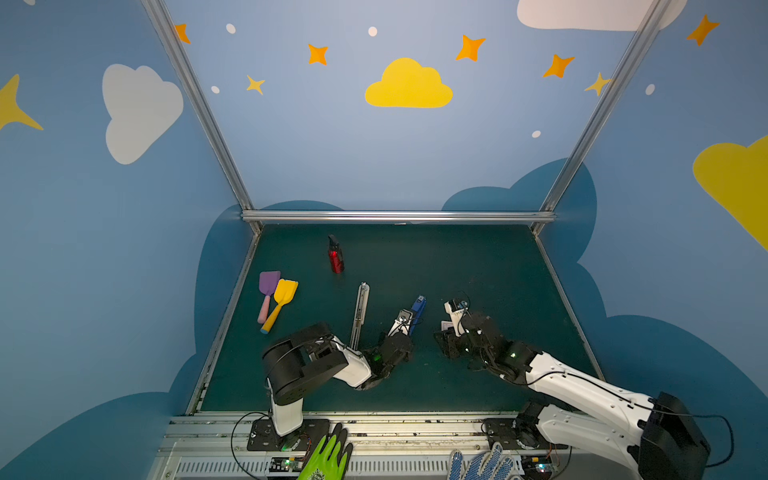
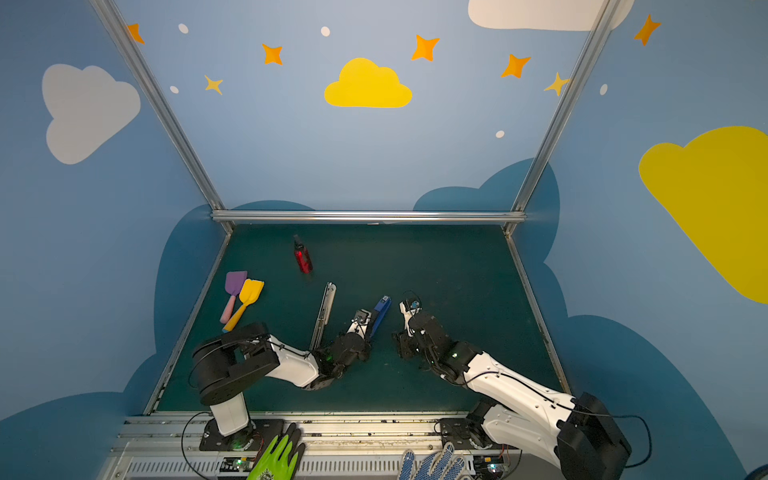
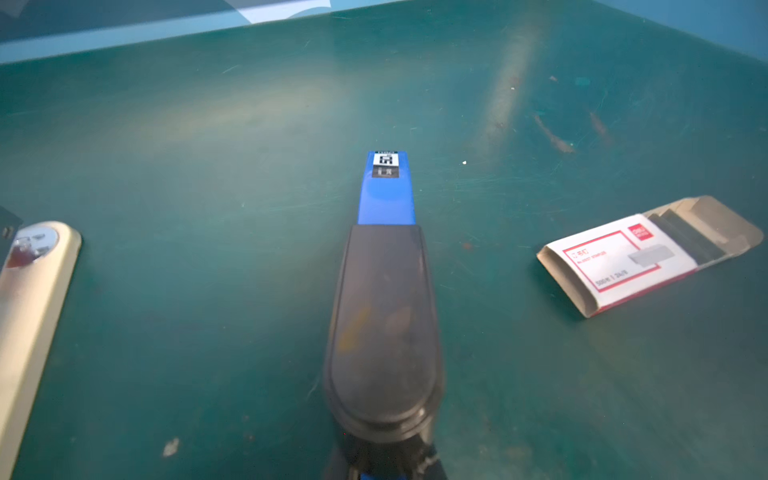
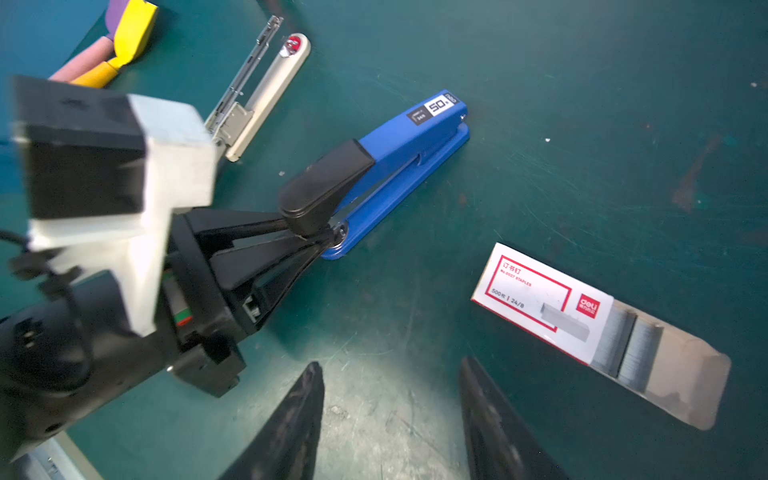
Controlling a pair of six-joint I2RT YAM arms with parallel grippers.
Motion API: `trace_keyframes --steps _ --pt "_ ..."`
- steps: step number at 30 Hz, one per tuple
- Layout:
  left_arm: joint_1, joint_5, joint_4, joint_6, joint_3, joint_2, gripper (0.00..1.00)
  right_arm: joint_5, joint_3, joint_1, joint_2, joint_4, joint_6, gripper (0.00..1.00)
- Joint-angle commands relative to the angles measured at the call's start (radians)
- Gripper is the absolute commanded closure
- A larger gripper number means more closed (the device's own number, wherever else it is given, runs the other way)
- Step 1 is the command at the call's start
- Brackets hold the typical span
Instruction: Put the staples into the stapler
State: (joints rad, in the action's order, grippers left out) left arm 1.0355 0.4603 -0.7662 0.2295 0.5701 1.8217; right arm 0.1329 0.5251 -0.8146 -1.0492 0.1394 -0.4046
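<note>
A blue stapler (image 1: 418, 311) (image 2: 382, 308) with a black handle lies shut on the green mat, seen along its length in the left wrist view (image 3: 386, 199) and from the side in the right wrist view (image 4: 411, 141). My left gripper (image 4: 326, 237) (image 3: 386, 467) (image 1: 410, 331) is closed on the stapler's front end. The staples (image 4: 627, 345) are grey strips in the slid-out tray of a white, red-printed box (image 4: 540, 297) (image 3: 615, 262) lying flat beside the stapler. My right gripper (image 4: 390, 365) hovers open over bare mat just beside the box, holding nothing.
A second, beige stapler (image 1: 360, 311) (image 4: 268, 93) lies opened flat left of the blue one. Farther left are a purple spatula (image 1: 269, 286) and a yellow spatula (image 1: 284, 296). A red bottle (image 1: 336, 258) stands toward the back. Gloves (image 1: 328, 457) rest on the front rail.
</note>
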Motion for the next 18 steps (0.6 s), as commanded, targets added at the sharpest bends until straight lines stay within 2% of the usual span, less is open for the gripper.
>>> trace_keyframes --steps 1,3,6,13,18 --pt "0.021 0.019 0.021 0.033 -0.012 -0.01 0.69 0.025 0.056 0.011 -0.039 0.014 -0.039 0.47" --pt "0.033 0.023 0.03 0.034 -0.023 -0.024 0.57 0.024 0.086 0.017 -0.064 0.035 -0.061 0.46" --pt "0.051 0.031 0.036 0.029 -0.048 -0.056 0.51 0.026 0.141 0.024 -0.102 0.085 -0.09 0.45" --pt "0.083 0.068 0.117 0.064 -0.127 -0.22 0.48 -0.062 0.322 0.046 -0.239 0.224 -0.19 0.44" --pt "0.084 0.119 0.353 0.151 -0.144 -0.424 0.47 -0.172 0.473 0.048 -0.381 0.348 -0.264 0.37"
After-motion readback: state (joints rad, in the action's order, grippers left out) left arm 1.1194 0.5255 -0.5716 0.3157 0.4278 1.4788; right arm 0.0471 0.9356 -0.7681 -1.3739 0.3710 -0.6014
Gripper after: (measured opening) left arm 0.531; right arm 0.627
